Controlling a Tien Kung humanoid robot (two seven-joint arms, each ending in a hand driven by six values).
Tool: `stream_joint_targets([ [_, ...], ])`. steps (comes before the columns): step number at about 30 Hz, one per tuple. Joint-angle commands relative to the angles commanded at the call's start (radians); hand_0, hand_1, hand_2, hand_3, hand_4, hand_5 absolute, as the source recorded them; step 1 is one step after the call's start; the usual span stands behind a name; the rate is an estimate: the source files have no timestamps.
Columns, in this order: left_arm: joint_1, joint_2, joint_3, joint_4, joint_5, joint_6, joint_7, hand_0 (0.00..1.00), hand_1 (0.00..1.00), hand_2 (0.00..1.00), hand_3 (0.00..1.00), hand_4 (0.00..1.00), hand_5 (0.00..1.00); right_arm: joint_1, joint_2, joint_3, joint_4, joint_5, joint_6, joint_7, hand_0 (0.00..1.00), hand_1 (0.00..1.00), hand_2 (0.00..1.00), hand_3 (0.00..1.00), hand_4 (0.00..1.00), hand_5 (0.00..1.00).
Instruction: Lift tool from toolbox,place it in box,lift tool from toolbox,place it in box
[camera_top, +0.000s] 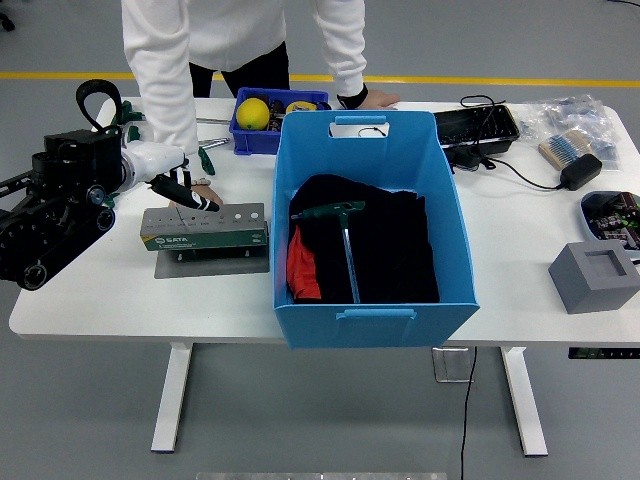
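At left of the white table (120, 300), the left hand (185, 190) hovers over the grey metal toolbox (205, 228), fingers relaxed, holding nothing. Just right, the rectangular blue plastic box (455, 250) contains black cloth, red fabric and one green T-handled tool (340, 225). A person's hand rests behind the toolbox.

We see the tall blue plastic box (375, 225) open on top, w/ bare white table (90, 295) left of the grey-green metal tool rack (205, 228); a person's hand (200, 195) crowds its back.
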Motion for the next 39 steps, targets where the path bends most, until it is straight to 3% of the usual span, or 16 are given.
stream_joint_targets([
  [15, -0.005, 0.002, 0.013, -0.041, 0.0, -0.06, 0.037, 0.511, 0.559, 0.566, 0.588, 0.998, 0.881, -0.01, 0.002, -0.002, 0.002, -0.002, -0.002, -0.002, 0.629, 0.599, 0.667, 0.547, 0.763, 0.658],
  [17, -0.008, 0.002, 0.014, -0.041, -0.002, -0.063, 0.038, 0.505, 0.523, 0.51, 0.557, 0.998, 0.881, -0.011, 0.002, -0.003, 0.003, -0.002, -0.002, -0.002, 0.629, 0.598, 0.666, 0.546, 0.763, 0.658],
  [39, -0.029, 0.007, 0.028, -0.03, -0.009, -0.111, 0.052, 0.5, 0.463, 0.451, 0.484, 0.998, 0.877, -0.004, 0.0, -0.003, 0.002, 0.002, -0.001, -0.002, 0.629, 0.598, 0.666, 0.547, 0.763, 0.658],
])
